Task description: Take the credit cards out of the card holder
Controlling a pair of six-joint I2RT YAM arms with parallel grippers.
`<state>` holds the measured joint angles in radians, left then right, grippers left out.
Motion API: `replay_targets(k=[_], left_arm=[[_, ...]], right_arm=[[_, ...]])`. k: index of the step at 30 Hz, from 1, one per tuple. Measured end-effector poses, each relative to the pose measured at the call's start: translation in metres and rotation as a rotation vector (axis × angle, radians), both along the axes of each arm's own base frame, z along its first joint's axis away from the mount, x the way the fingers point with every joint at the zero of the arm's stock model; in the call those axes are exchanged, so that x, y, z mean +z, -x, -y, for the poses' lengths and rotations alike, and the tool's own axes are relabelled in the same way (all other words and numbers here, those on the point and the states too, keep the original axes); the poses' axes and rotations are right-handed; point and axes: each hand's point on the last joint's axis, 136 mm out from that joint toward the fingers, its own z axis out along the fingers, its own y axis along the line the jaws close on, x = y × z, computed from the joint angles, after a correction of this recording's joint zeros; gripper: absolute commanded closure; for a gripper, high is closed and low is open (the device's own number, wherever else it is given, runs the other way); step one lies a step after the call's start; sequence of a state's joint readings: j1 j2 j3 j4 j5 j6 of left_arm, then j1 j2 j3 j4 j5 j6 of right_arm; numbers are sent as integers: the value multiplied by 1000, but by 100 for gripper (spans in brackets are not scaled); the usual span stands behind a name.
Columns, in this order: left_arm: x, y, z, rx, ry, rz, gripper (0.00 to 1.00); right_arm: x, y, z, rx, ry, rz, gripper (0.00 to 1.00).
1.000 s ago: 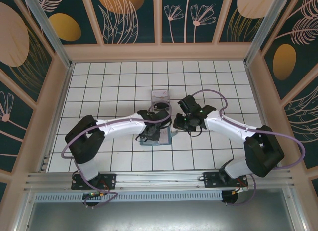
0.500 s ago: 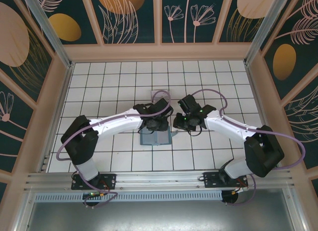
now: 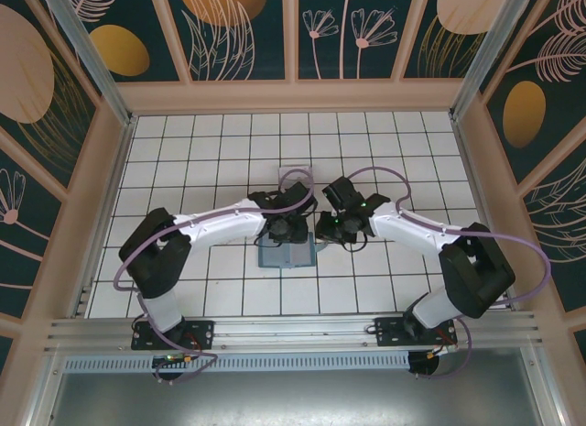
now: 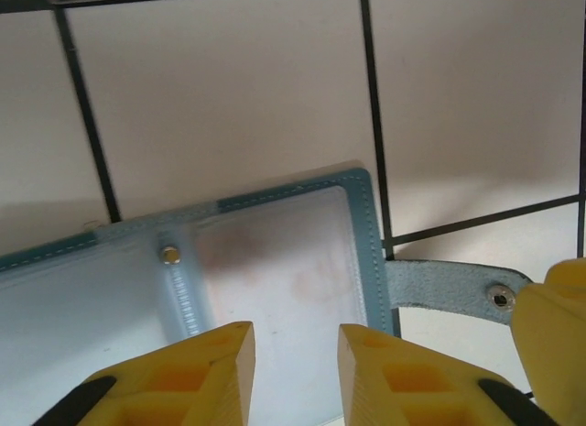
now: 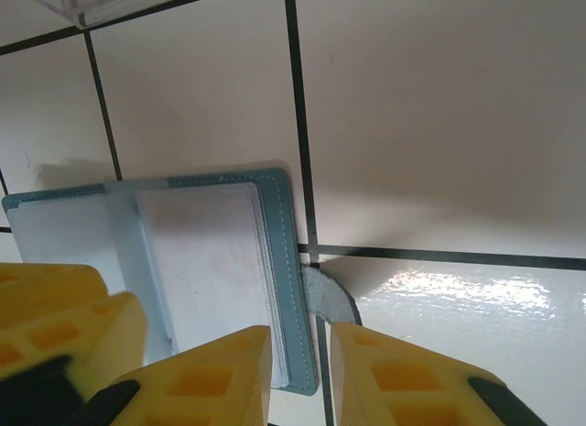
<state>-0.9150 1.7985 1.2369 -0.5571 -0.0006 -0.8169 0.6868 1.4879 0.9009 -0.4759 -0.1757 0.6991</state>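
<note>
The teal card holder [image 3: 286,255] lies open and flat on the white tiles, just in front of both grippers. A pale credit card [image 4: 284,261] shows through its clear sleeve [image 5: 206,261]. My left gripper [image 4: 295,339] hovers over that sleeve, open, with nothing between its yellow fingers; from above it [image 3: 291,232] sits at the holder's far edge. My right gripper [image 5: 300,339] stands with its jaws a little apart over the holder's right teal edge [image 5: 298,289] and the strap [image 5: 328,302]. The strap's snap end [image 4: 499,298] lies beside a right finger [image 4: 554,325].
A clear plastic box [image 3: 295,172] stands just beyond the grippers, its corner at the top of the right wrist view [image 5: 92,0]. Peach walls fence the tiled floor [image 3: 211,151]. Both arms reach in from the near rail and meet mid-table.
My left gripper has pulled back from over the holder toward its far edge, uncovering the holder. The right gripper has shifted slightly left.
</note>
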Motion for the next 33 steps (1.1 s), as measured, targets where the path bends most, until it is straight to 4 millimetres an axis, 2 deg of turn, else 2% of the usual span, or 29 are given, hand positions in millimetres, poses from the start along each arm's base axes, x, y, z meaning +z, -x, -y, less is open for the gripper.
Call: replay_targets(k=[4, 11, 17, 25, 31, 33], left_arm=[[-7, 6, 10, -29, -48, -9, 64], [-26, 7, 15, -42, -136, -23, 61], [-41, 8, 14, -45, -187, -43, 59], [-42, 6, 16, -40, -211, -38, 58], [-43, 5, 15, -42, -227, -29, 65], [-43, 5, 15, -42, -229, -26, 72]], right_arm=[[3, -8, 9, -45, 2, 13, 75], [13, -16, 43, -141, -14, 48, 74], [18, -14, 47, -134, -26, 70, 74], [11, -11, 59, -150, -17, 56, 74], [10, -9, 59, -149, -18, 54, 74], [11, -9, 59, -148, -21, 54, 74]])
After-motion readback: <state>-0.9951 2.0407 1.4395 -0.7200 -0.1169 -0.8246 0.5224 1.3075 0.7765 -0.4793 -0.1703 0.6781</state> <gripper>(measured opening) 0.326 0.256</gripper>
